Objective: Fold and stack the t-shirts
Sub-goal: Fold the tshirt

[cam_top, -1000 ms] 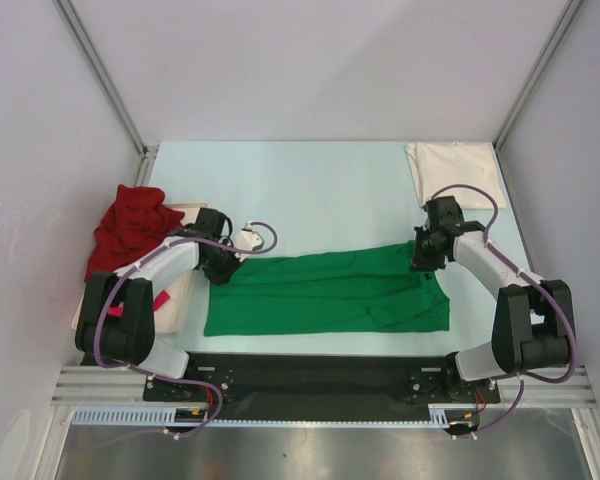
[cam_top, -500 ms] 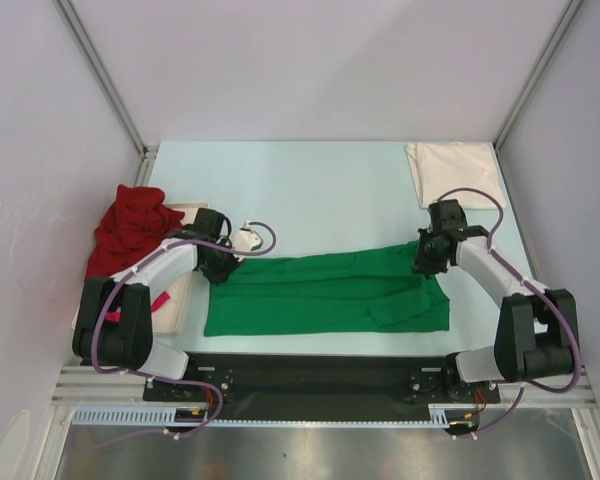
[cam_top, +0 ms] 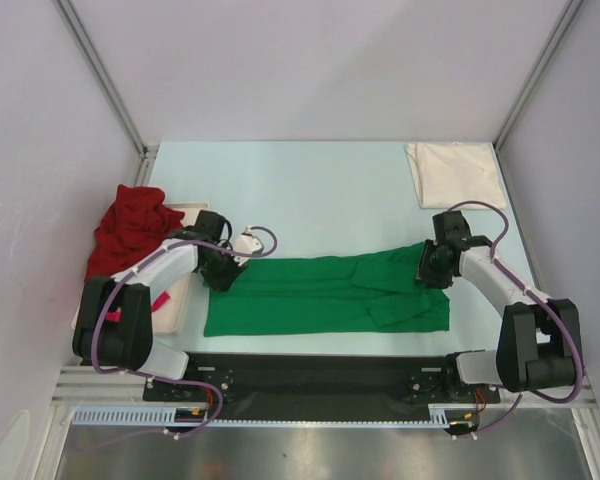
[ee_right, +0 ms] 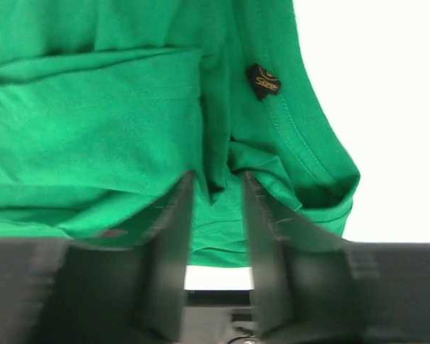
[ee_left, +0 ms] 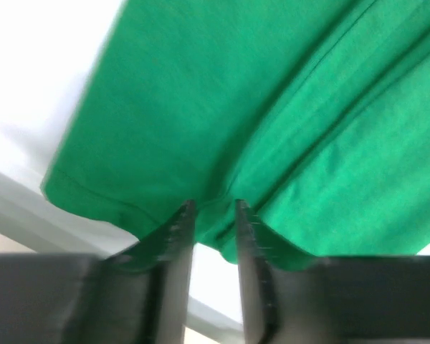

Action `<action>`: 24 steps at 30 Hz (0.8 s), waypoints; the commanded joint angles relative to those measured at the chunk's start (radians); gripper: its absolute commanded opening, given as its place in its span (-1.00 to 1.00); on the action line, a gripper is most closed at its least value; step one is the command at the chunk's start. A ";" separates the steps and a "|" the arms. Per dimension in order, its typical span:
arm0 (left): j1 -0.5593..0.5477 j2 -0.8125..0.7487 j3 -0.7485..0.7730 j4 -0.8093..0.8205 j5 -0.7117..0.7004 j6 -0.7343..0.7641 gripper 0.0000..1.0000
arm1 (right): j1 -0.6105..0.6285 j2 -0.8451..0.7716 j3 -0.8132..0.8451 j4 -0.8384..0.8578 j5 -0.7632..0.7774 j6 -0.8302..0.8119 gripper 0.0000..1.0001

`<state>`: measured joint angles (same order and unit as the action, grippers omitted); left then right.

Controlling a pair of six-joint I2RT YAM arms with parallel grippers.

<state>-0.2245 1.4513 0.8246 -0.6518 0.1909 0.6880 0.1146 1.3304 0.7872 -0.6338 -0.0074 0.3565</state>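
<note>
1. Green t-shirt (cam_top: 325, 295) lies in a long folded strip on the near part of the table (cam_top: 320, 190), between the 2 arms.
2. Left gripper (ee_left: 213, 208) and right gripper (ee_right: 216, 179): jaws narrowly parted, cloth bunched at the tips.
3. Risk I see: lifting away could snag that cloth and drag the fold open.

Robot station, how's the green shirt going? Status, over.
Left gripper, right gripper: jaws slightly parted, cloth between them. Green t-shirt folded lengthwise into a strip, flat on the table. Nothing blocking it.
</note>
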 commanded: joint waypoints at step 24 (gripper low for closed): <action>0.060 0.254 0.186 0.143 -0.199 -0.082 0.36 | -0.153 0.409 0.234 0.336 -0.129 0.001 -0.43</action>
<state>-0.1696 1.6833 1.0153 -0.5598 0.0223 0.6083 -0.0437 1.7039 0.9848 -0.3664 -0.1143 0.3588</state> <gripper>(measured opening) 0.689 0.343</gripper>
